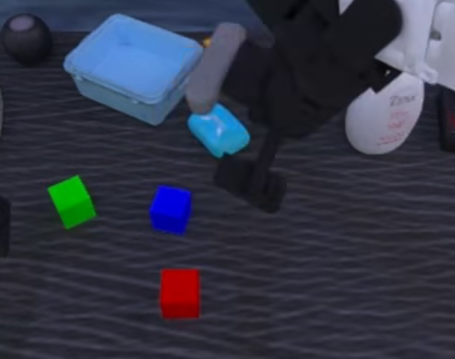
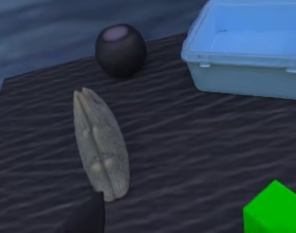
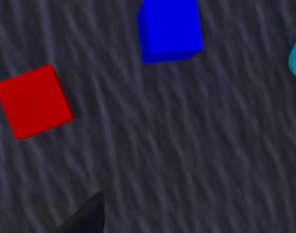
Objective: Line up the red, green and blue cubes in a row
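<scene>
3 cubes loose on table (image 1: 347, 284), outside light-blue bin (image 1: 134, 67).

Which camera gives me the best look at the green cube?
The top view shows the green cube best: it is whole there, standing apart on the table's left side, left of the blue cube. The left wrist view catches only part of it, cut off at the frame's corner. The right wrist view does not show it.
</scene>
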Action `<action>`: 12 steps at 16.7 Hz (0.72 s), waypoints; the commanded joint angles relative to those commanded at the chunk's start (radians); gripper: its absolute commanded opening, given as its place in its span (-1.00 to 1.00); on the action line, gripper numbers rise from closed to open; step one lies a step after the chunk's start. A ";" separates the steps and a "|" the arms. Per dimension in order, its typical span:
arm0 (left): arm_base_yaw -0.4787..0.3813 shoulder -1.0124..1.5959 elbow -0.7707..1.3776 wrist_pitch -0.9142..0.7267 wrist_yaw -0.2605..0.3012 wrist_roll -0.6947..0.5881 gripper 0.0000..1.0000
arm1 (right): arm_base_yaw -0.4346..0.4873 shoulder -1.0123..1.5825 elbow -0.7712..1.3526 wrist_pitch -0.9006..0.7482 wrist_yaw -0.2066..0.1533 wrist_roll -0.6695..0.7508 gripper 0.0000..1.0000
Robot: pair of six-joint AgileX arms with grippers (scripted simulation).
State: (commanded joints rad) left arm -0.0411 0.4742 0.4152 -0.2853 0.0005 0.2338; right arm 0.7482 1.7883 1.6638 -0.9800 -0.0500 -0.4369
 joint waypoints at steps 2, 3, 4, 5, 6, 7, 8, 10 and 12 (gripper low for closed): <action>-0.016 0.199 0.139 -0.105 0.000 0.082 1.00 | -0.096 -0.221 -0.184 0.120 -0.009 0.056 1.00; -0.023 0.297 0.205 -0.156 0.000 0.122 1.00 | -0.146 -0.339 -0.285 0.182 -0.013 0.085 1.00; -0.031 0.405 0.275 -0.212 0.000 0.165 1.00 | -0.197 -0.459 -0.389 0.244 -0.016 0.116 1.00; -0.039 0.513 0.345 -0.269 -0.001 0.208 1.00 | -0.247 -0.580 -0.495 0.305 -0.017 0.146 1.00; -0.046 0.613 0.409 -0.321 -0.002 0.248 1.00 | -0.296 -0.699 -0.603 0.365 -0.018 0.175 1.00; -0.053 0.719 0.478 -0.376 -0.003 0.290 1.00 | -0.343 -0.815 -0.712 0.424 -0.017 0.204 1.00; -0.060 0.823 0.546 -0.430 -0.004 0.331 1.00 | -0.389 -0.926 -0.820 0.480 -0.015 0.231 1.00; -0.073 1.010 0.671 -0.528 -0.006 0.406 1.00 | -0.474 -1.129 -1.027 0.591 -0.007 0.281 1.00; -0.085 1.169 0.788 -0.613 -0.007 0.474 1.00 | -0.551 -1.311 -1.214 0.696 0.004 0.326 1.00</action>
State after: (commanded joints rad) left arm -0.1263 1.6430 1.2032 -0.8984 -0.0061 0.7075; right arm 0.1969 0.4776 0.4503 -0.2840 -0.0462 -0.1106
